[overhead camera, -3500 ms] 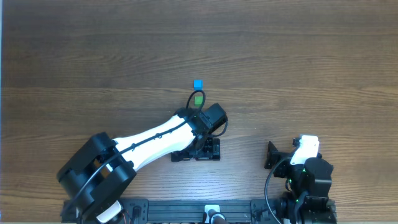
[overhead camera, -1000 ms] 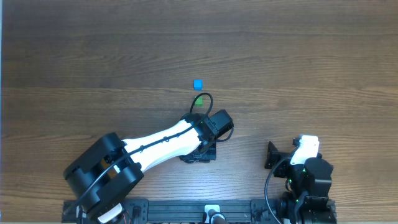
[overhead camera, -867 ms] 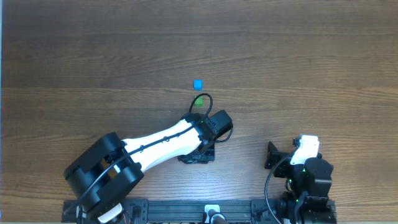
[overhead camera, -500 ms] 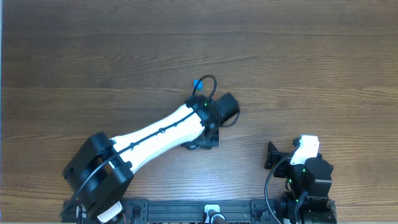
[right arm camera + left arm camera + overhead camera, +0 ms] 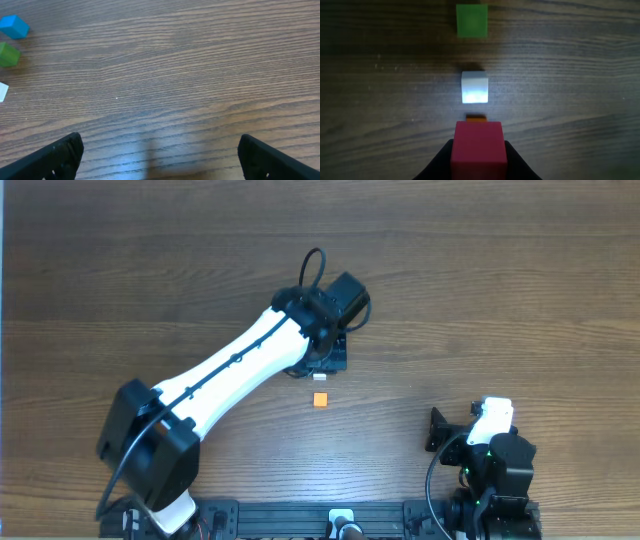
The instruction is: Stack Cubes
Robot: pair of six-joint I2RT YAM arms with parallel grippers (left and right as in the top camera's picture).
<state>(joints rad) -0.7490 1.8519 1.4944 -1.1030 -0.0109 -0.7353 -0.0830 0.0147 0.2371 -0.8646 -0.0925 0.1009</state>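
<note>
My left gripper [image 5: 478,162] is shut on a red cube [image 5: 478,145], held a little above the wooden table. Just past it an orange cube [image 5: 476,118] peeks out on the table. A white cube [image 5: 474,87] lies farther on, and a green cube [image 5: 471,20] beyond that, all in one line. From above, the left gripper [image 5: 325,361] hangs over this row, with the orange cube [image 5: 320,400] and an edge of the white cube [image 5: 318,377] showing below it. My right gripper [image 5: 160,165] stands open near its base, far from the blue cube [image 5: 13,26], green cube [image 5: 7,54] and white cube [image 5: 2,91].
The wooden table [image 5: 500,280] stretches bare around the cubes. The left arm's white link [image 5: 230,370] crosses the table's middle left. The right arm [image 5: 490,445] is folded at the bottom right.
The left arm has swung up the picture, away from its base. It now covers the blue and green cubes from above and has uncovered the orange cube. The right arm has not moved.
</note>
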